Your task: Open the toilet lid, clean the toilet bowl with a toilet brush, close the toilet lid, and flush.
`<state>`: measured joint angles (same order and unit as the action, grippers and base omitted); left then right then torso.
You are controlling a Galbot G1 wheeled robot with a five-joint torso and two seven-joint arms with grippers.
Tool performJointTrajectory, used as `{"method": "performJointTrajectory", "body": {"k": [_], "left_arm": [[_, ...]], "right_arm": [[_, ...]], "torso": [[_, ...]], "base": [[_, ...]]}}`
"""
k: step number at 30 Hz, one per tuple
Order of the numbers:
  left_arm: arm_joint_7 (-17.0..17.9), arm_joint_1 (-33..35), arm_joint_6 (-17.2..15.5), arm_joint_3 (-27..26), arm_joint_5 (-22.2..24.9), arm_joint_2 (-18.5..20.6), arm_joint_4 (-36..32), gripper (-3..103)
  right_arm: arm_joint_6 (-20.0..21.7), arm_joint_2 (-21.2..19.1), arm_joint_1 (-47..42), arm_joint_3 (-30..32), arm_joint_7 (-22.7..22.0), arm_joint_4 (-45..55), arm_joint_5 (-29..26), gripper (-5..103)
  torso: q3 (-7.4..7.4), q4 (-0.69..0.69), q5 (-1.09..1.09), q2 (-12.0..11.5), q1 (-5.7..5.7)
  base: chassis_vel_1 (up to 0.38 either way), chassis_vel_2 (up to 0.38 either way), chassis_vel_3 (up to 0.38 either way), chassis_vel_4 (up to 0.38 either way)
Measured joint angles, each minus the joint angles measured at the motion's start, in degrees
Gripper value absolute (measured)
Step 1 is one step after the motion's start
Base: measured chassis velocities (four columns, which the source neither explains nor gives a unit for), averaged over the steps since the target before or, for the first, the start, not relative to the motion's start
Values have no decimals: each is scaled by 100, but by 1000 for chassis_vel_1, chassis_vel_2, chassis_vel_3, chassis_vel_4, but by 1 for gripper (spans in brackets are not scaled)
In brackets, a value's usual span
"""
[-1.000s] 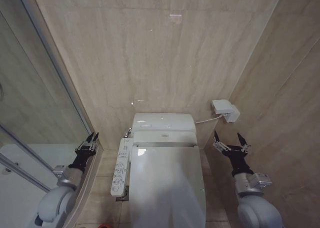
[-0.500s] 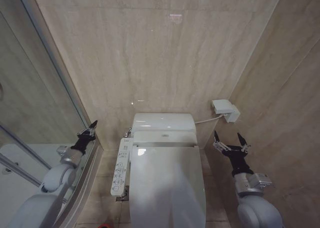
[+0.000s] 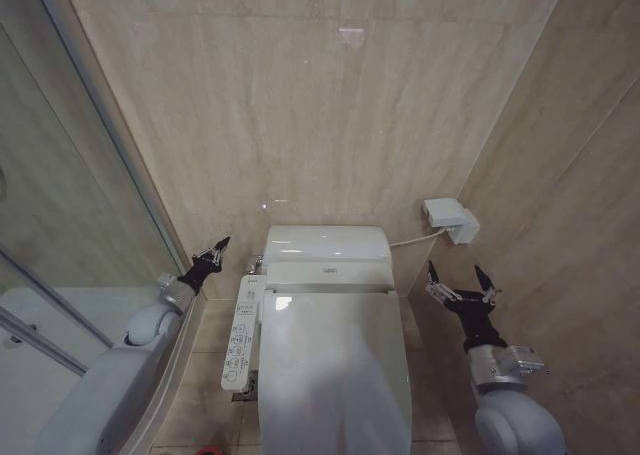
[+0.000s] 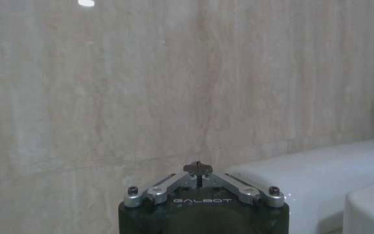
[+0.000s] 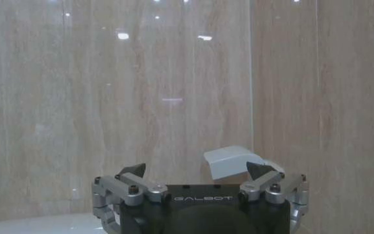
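Observation:
The toilet lid [image 3: 335,370] lies shut, glossy white, hiding the toilet bowl beneath it. A long white button panel [image 3: 240,337] runs along its left side. My left gripper [image 3: 216,249] is shut with nothing in it and hangs in the air left of the tank [image 3: 326,245], pointing towards it. In the left wrist view the left gripper [image 4: 200,168] has its fingertips meeting in front of the wall, with the tank [image 4: 317,178] off to one side. My right gripper [image 3: 460,278] stands open and empty right of the toilet, also seen as the right gripper [image 5: 196,170]. The toilet brush is out of view.
Beige tiled walls close in behind and on the right. A white wall box [image 3: 450,219] with a cable sits right of the tank, and shows as the wall box [image 5: 233,161]. A glass shower partition [image 3: 70,225] stands at the left. A red sliver [image 3: 205,451] shows at the floor's near edge.
My left arm has swung away from the glass partition towards the tank, and its gripper has gone from open to shut. The right arm has not moved.

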<state>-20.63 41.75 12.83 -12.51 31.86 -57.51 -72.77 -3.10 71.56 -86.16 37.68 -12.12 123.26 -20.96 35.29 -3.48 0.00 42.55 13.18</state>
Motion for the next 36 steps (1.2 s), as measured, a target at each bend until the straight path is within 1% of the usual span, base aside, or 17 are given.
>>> {"method": "performJointTrajectory", "body": {"k": [1, 4, 5, 8, 9, 12, 13, 16, 23, 25, 26, 29, 32, 36], "left_arm": [[-82, -78, 34, 71, -3, 2, 101, 0], [-470, -473, 199, 343, -55, 2, 547, 0], [-470, -473, 199, 343, -55, 2, 547, 0], [-774, -762, 302, 603, -130, 19, 910, 0], [-774, -762, 302, 603, -130, 19, 910, 0], [-1061, -1052, 408, 923, -189, 62, 1272, 0], [-1061, -1052, 408, 923, -189, 62, 1272, 0], [-1332, -1344, 520, 1240, -297, 61, 1554, 0], [-1501, -1517, 601, 1467, -321, 22, 1702, 0], [-1698, -1560, 685, 1524, -355, -25, 1865, 0], [-1698, -1560, 685, 1524, -355, -25, 1865, 0], [-1921, -1567, 755, 1547, -392, -89, 2028, 0], [-2012, -1560, 780, 1549, -437, -129, 2102, 0], [-2050, -1550, 782, 1541, -482, -162, 2170, 0]], "right_arm": [[0, 0, 0, 0, 0, 0, 0, 100], [0, 0, 0, 0, 0, 0, 0, 100], [0, 0, 0, 0, 0, 0, 0, 100], [0, 0, 0, 0, 0, 0, 0, 100], [0, 0, 0, 0, 0, 0, 0, 100], [0, 0, 0, 0, 0, 0, 0, 100], [0, 0, 0, 0, 0, 0, 0, 100], [0, 0, 0, 0, 0, 0, 0, 100], [0, 0, 0, 0, 0, 0, 0, 100], [0, 0, 0, 0, 0, 0, 0, 100], [0, 0, 0, 0, 0, 0, 0, 100], [0, 0, 0, 0, 0, 0, 0, 100], [0, 0, 0, 0, 0, 0, 0, 100], [0, 0, 0, 0, 0, 0, 0, 100]], "torso": [[0, 2, 0, 0, 0], [0, 0, 1, 0, 0], [0, 0, 1, 0, 0], [0, 0, 0, 1, 0], [0, 0, 0, 1, 0], [0, 1, 0, 1, -1], [0, 1, 0, 1, -1], [0, 0, 0, 1, 0], [0, 0, 0, 1, -1], [0, 0, 0, 1, -1], [0, 0, 0, 1, -1], [0, 0, -1, 1, -1], [0, 0, 0, 1, -1], [0, 0, 0, 1, -1]], "base": [[0, 0, 0, 0], [0, 0, 0, 0], [0, 0, 0, 0], [0, 0, 0, 0], [0, 0, 0, 0], [0, 0, 0, 0], [0, 0, 0, 0], [0, 0, 0, 0], [0, 0, 0, 0], [0, 0, 0, 0], [0, 0, 0, 0], [0, 0, 0, 0], [0, 0, 0, 0], [0, 0, 0, 0]]}}
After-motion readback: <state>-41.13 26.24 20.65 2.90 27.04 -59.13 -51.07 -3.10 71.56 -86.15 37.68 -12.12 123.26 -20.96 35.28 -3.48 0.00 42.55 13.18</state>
